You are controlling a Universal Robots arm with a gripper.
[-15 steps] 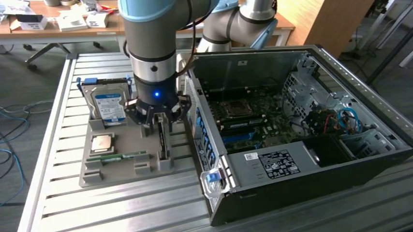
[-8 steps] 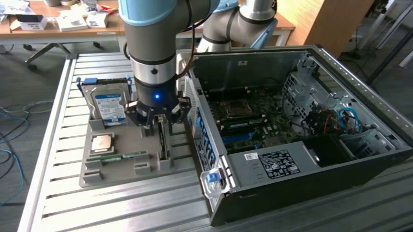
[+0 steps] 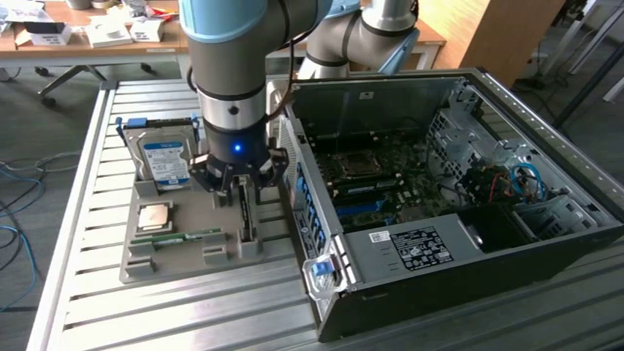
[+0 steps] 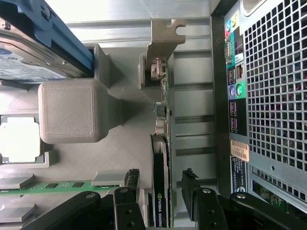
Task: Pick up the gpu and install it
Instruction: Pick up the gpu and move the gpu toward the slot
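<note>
1. The gpu stands on edge in a slot of the grey holder tray. Its silver bracket is at the end away from the claw.
2. The claw is partly open with one finger on each side of the card. I see a gap on both sides, so it grips nothing. In the exterior view it sits low over the card, under the arm.
3. The same tray, to the exterior view's left of the gpu, holds three more parts. A hard drive with a blue-white label and a memory stick stand on edge, and a processor chip lies flat.
4. The computer case lies open side up with its motherboard showing. It is just beside the tray on the exterior view's right, and I cannot tell whether they touch.
5. The slatted bench is silver metal with long grooves, and both the tray and the case rest on it.
6. The room has a grey floor, with blue cables trailing on it at the exterior view's left. A wooden bench at the back carries white boxes. A wooden panel stands behind the case.
</note>
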